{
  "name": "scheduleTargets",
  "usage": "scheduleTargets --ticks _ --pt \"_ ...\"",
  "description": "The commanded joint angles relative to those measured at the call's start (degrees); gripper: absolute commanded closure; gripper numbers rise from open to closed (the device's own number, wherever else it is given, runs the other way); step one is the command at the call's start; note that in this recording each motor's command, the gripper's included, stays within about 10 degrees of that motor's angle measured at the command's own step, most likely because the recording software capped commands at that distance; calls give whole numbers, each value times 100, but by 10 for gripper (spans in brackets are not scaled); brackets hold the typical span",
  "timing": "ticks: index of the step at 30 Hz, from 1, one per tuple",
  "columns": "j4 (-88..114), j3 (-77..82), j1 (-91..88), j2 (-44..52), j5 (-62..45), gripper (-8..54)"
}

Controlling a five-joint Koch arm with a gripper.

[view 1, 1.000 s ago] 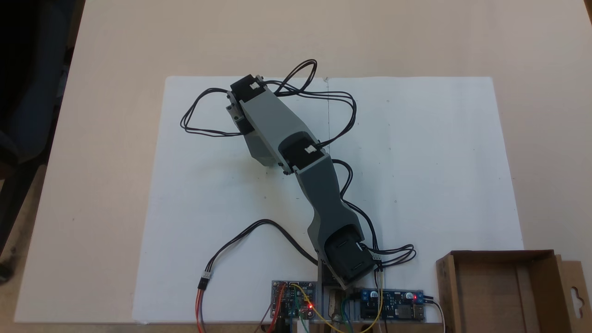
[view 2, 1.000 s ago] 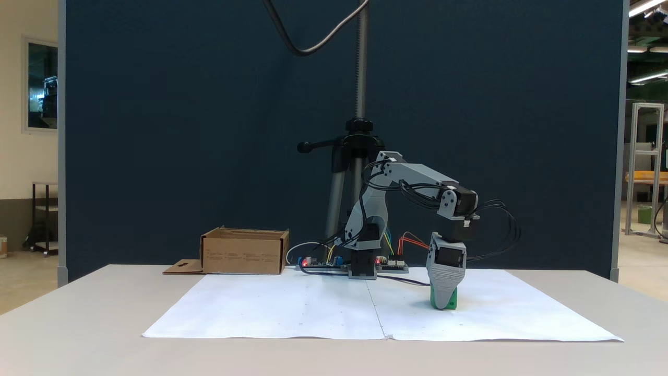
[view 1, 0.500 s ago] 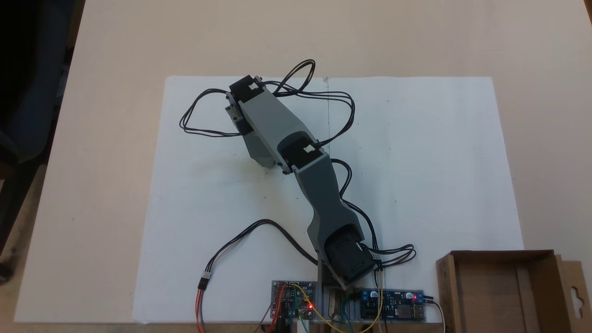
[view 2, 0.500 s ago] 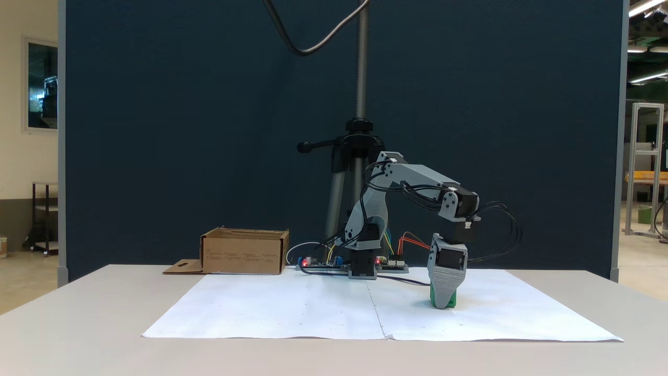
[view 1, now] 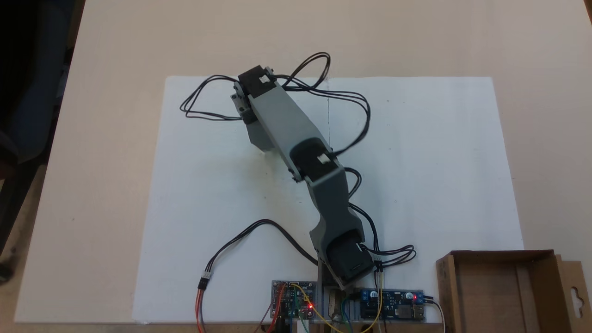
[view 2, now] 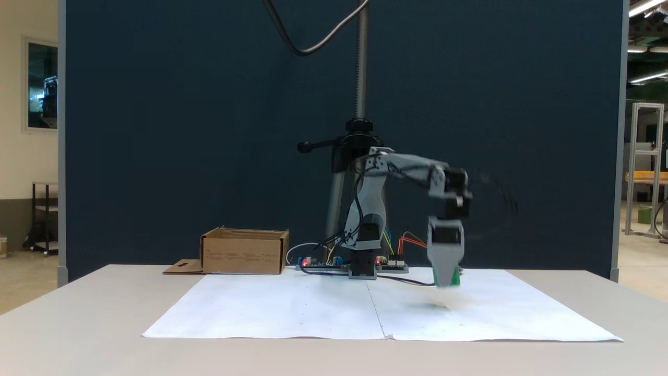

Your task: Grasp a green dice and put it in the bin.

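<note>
The green dice [view 2: 455, 277] shows as a sliver of green at the tip of the gripper [view 2: 446, 282] in the side-on fixed view, off the white paper [view 2: 313, 308] with a faint shadow beneath it. We judge the claw is pinching the dice, since the cube hangs there with nothing under it, though the blur hides how the jaws stand. In the top-down fixed view the arm [view 1: 296, 138] covers it, reaching toward the far left part of the paper [view 1: 439, 162], which is why we see no green there.

The bin [view 1: 504, 291] sits over the near right corner of the paper in that view, beside the arm's base, well apart from the dice. We take the lift as clearance: the bin's walls stand upright, so the dice must ride above them before the arm swings across
</note>
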Motion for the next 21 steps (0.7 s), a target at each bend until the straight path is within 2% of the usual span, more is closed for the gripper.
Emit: scheduleTargets --ticks 1,6,12,19,21 --pt "79 -360 -18 879 35 341" --pt "167 -360 -44 1749 -18 341" --pt "299 -360 -97 1837 -167 341" --pt "483 -360 70 1837 -809 341" --pt "554 -360 237 2083 -1028 341"
